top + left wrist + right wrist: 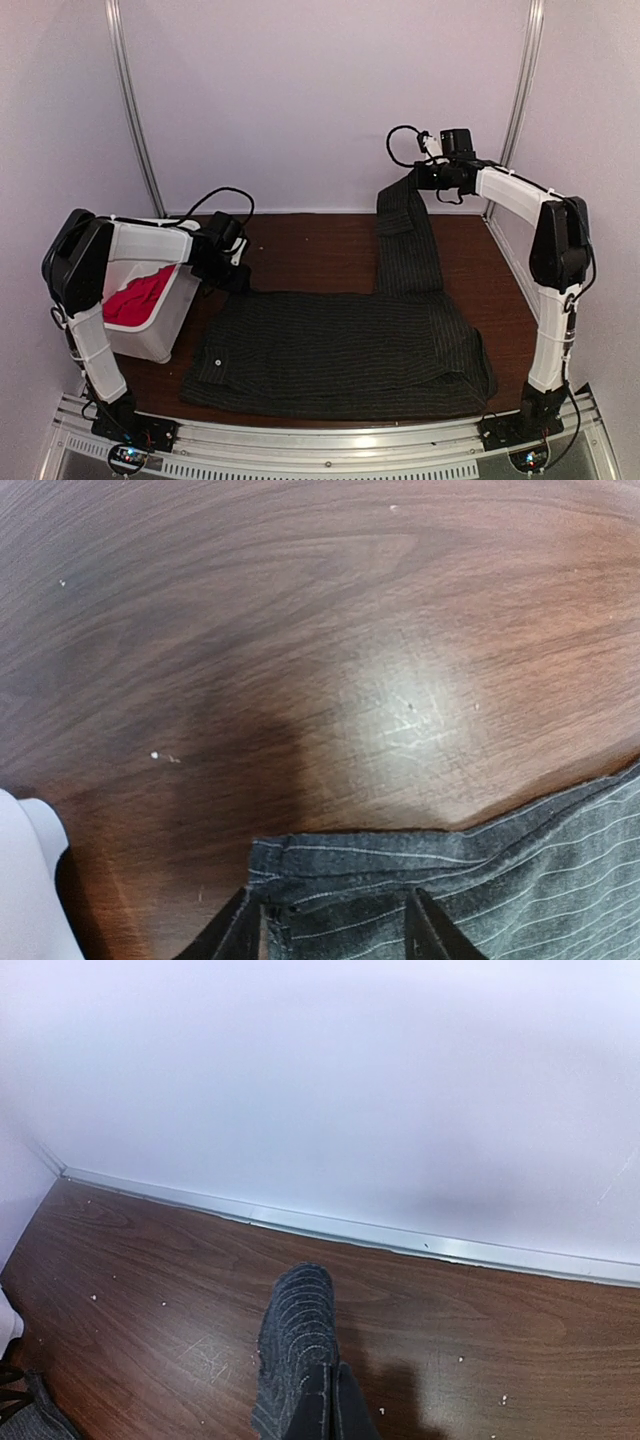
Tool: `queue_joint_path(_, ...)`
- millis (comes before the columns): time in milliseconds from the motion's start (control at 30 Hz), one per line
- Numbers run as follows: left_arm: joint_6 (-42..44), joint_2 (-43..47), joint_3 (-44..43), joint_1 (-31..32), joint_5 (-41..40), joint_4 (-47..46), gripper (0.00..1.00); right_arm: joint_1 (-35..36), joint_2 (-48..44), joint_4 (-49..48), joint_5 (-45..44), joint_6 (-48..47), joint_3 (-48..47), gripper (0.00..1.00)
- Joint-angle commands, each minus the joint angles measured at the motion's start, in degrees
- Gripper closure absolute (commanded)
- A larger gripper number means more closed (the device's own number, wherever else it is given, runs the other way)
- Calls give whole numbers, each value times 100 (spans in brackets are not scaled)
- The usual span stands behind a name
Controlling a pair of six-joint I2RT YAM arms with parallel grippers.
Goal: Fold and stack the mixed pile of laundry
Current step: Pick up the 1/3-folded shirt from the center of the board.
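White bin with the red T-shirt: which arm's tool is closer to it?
Left. The left tool is just beside the white bin; the right tool is across the table, holding up the pinstriped shirt's sleeve.

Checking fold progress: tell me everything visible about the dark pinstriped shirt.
The pinstriped shirt is dark charcoal cloth with thin pale stripes, lying mostly flat on the table, a button showing near its left end. One sleeve rises, pinched in the right gripper. The left gripper straddles a corner, jaws apart.
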State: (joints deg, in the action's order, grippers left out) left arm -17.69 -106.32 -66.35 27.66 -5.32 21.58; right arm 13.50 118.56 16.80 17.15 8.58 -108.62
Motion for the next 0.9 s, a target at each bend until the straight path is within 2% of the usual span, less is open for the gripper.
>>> queue_joint_path(0, 519, -95, -342, -48, -86, 131, 52, -45, 158, 118, 204, 101, -239, 100)
queue_joint_path(167, 1724, -121, -618, -42, 327, 443, 57, -48, 210, 178, 241, 70, -256, 100)
queue_joint_path(267, 2575, -199, -919, -41, 230, 920, 59, -64, 252, 205, 217, 39, -326, 100)
queue_joint_path(500, 4118, -227, -1078, -48, 690, 1130, 57, -242, 585, 236, 350, 179, -751, 100)
queue_joint_path(667, 4641, -733, -1474, -50, 930, 1393, 56, -295, 918, 280, 476, 261, -1170, 100)
queue_joint_path(867, 5085, -810, -1479, -74, 1050, 1293, 58, -293, 1335, 324, 595, 349, -1660, 100)
